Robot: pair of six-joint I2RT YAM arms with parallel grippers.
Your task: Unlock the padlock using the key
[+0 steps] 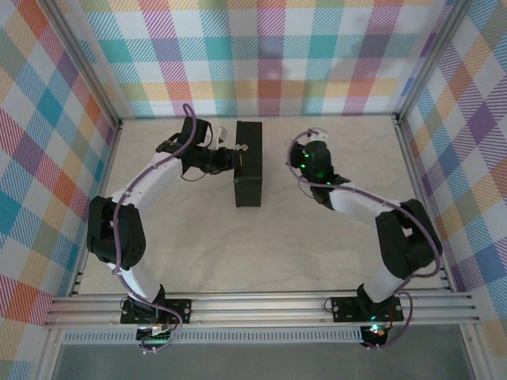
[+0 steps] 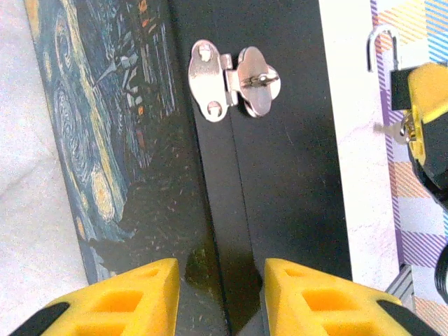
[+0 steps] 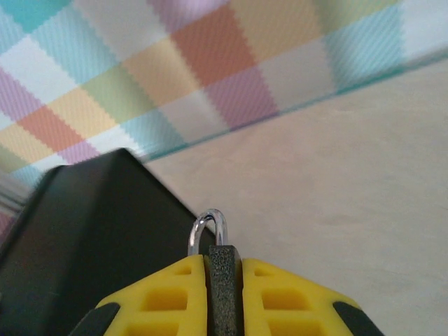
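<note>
Padlock clenched in right tool, body mostly hidden.
Left tool released over box; key half-hidden at right edge.

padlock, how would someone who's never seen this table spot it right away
Start at the long black box in the middle of the table, then look just right of it to the right tool. Clamped between its yellow fingers is the padlock: a small dark body topped by a curved silver shackle, unlike the flat silver hasp fixed to the box.
</note>
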